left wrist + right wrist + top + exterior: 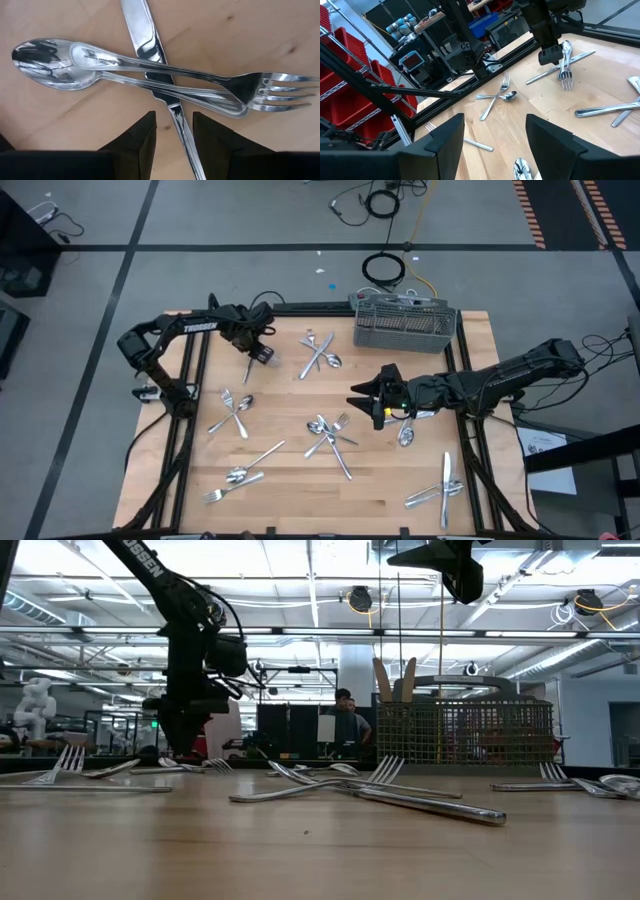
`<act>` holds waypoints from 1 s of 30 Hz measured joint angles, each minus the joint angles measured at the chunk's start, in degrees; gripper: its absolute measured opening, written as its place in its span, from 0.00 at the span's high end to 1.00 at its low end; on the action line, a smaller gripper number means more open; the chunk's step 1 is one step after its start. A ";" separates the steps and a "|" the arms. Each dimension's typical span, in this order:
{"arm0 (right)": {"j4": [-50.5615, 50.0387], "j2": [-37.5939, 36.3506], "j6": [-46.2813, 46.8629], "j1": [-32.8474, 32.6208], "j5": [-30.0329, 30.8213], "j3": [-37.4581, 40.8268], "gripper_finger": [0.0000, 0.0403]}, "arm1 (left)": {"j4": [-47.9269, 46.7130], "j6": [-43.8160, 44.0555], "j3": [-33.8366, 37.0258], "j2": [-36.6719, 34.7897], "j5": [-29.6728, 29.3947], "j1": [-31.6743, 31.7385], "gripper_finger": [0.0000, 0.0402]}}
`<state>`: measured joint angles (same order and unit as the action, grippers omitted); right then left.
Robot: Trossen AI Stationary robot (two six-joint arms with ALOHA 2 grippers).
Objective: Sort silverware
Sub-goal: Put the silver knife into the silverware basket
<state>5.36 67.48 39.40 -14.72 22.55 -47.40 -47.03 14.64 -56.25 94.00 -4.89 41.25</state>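
Knife [170, 97] handle lies between open left gripper [174, 135] fingers.

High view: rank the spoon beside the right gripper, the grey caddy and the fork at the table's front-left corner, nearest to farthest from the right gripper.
From the right gripper:
1. Spoon, just beside the arm, toward the table's front.
2. Grey caddy, at the back edge.
3. Fork, far across at the front-left corner.
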 joint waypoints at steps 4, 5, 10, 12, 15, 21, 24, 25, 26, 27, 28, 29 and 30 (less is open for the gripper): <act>-0.01 0.00 0.02 -0.02 -0.07 0.00 0.50 | 0.14 1.55 1.63 -0.01 2.31 0.00 0.66; -0.01 0.00 0.02 -0.02 -0.07 0.00 0.50 | 0.37 1.56 2.30 0.00 2.92 -0.01 0.66; -0.01 0.00 0.02 -0.02 -0.09 0.00 0.50 | 3.11 2.03 4.04 0.00 1.50 0.00 0.66; -0.01 0.01 -0.04 -0.02 -0.11 0.00 0.50 | 3.82 2.03 4.08 0.00 1.51 0.02 0.66; -0.03 -0.01 -0.21 -0.02 -0.11 0.00 0.50 | 5.09 2.80 4.10 0.00 1.53 0.00 0.66; -0.03 0.01 -0.44 -0.02 -0.17 0.00 0.50 | 5.21 3.03 4.11 0.00 1.66 0.00 0.66; -0.03 0.00 -0.15 -0.09 -0.20 0.00 0.50 | 5.23 3.05 4.11 0.00 2.07 0.00 0.66; -0.03 -0.02 -0.15 -0.25 -0.20 0.00 0.50 | 5.26 3.08 4.11 0.03 2.60 0.00 0.66; -0.03 -0.01 -0.16 -0.40 -0.17 0.00 0.50 | 5.39 3.18 4.11 0.23 3.29 0.00 0.66; -0.03 -0.01 -0.17 -0.57 -0.17 0.00 0.50 | 5.49 3.51 4.11 0.51 3.96 0.00 0.66; -0.03 0.00 -0.17 -0.80 -0.17 0.00 0.50 | 5.45 3.57 4.11 0.92 4.13 -0.02 0.66; -0.05 -0.02 -0.17 -1.01 -0.17 0.00 0.50 | 5.42 3.60 4.11 1.26 3.97 -0.02 0.66; -0.03 -0.02 -0.14 -1.23 -0.17 0.00 0.50 | 5.42 3.77 4.11 1.60 3.78 0.00 0.66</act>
<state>5.32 67.46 39.26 -15.95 22.37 -47.40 -41.60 18.41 -52.14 95.60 -1.11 41.25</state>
